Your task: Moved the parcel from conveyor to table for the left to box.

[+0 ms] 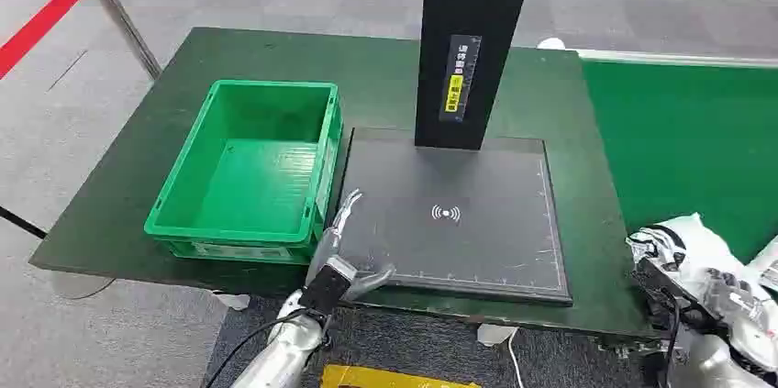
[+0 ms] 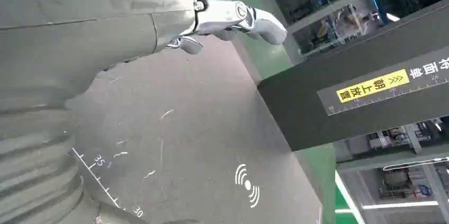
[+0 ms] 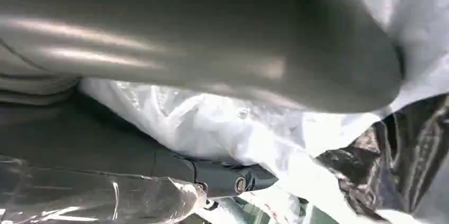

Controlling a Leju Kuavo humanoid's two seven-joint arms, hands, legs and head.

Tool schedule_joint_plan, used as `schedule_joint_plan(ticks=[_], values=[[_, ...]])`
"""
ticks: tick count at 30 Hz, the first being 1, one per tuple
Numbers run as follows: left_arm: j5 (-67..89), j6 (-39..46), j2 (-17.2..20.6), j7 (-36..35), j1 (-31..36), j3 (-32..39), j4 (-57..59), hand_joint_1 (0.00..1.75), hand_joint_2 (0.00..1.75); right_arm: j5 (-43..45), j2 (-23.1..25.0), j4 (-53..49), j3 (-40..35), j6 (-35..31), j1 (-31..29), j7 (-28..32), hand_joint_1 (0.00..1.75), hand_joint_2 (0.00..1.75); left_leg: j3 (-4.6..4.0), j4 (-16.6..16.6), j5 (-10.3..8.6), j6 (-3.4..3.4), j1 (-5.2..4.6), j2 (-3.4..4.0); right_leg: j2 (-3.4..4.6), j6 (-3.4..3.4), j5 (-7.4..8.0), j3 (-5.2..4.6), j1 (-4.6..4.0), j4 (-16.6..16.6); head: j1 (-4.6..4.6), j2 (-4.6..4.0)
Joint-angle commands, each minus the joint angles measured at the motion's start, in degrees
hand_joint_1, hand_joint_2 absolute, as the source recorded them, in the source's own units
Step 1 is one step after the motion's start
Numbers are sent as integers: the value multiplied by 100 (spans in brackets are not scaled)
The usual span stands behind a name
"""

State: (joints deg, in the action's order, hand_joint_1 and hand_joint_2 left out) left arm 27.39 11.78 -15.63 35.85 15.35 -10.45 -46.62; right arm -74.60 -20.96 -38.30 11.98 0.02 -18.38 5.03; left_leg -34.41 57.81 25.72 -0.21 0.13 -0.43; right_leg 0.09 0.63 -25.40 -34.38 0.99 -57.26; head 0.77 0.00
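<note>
Parcel (image 1: 702, 255) first: from the head view it sits low at the robot's right, a white crinkled plastic bag bunched against the right hand (image 1: 683, 292), right at the near edge of the green conveyor (image 1: 688, 131) and beside the right rim of the dark table (image 1: 385, 67). The hand is open against it, so I'd judge it not held. From there the black scanning pad (image 1: 459, 214) lies to the left of the parcel, with the left hand (image 1: 341, 255) resting at the pad's near left corner, fingers apart and holding nothing, just beside the green box (image 1: 252, 168). The parcel's long axis I cannot tell; it is too crumpled.

At the left wrist, the left hand (image 2: 95, 49) hovers over the scratched pad (image 2: 185, 144), fingers (image 2: 249, 17) stretched toward the black post (image 2: 360, 91).

At the right wrist, the thumb (image 3: 212, 38) lies across the white bag (image 3: 222, 128), with dark fingers beneath. The right hand is plainly the nearer; the carry would go leftward onto the table.
</note>
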Motion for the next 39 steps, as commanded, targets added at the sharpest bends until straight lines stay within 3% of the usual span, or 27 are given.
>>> schedule_joint_plan(ticks=[1, 7, 8, 29, 30, 31, 39], values=[[-82, 8, 41, 159, 109, -251, 325, 0, 175, -6, -35, 679, -818, 85, -333, -8, 0, 0, 10, -3, 3, -2, 3, 10, 7, -3, 1, 9, -4, 6, 0, 0], [-108, -4, 46, 94, 93, -330, 312, 0, 175, -278, -99, 714, -1196, 116, -379, -466, 0, 0, 25, -8, 5, -2, 4, 17, 12, -6, 1, 22, -6, 15, 0, 0], [-108, -4, 43, 94, 97, -330, 311, 0, 175, -280, -84, 713, -1200, 114, -390, -470, 0, 175, 13, -3, 3, -1, 2, 10, 7, -4, 0, 10, -3, 7, 0, 0], [-85, -10, 55, 88, 158, -250, 371, 0, 175, -403, 35, 1038, -1275, 60, -556, -754, 2, 175, 40, -13, 2, -4, 5, 12, 6, -7, 1, 39, -7, 21, 0, 0], [-73, -16, 54, 78, 163, -250, 375, 0, 175, -402, 33, 1031, -1270, 79, -550, -755, 101, 175, 44, -16, 2, -4, 8, 10, 4, -8, 2, 45, -10, 27, 0, 0], [-63, -26, 55, 69, 189, -253, 394, 0, 175, -384, 34, 1026, -1253, 80, -543, -742, 124, 175, 32, -7, 2, -3, 6, 5, 1, -6, 0, 33, -7, 15, 0, 0], [-63, -26, 55, 69, 189, -253, 394, 0, 175, -384, 34, 1026, -1253, 80, -543, -742, 124, 175, 32, -6, 1, -2, 6, 1, -2, -6, 1, 37, -8, 18, 0, 0]])
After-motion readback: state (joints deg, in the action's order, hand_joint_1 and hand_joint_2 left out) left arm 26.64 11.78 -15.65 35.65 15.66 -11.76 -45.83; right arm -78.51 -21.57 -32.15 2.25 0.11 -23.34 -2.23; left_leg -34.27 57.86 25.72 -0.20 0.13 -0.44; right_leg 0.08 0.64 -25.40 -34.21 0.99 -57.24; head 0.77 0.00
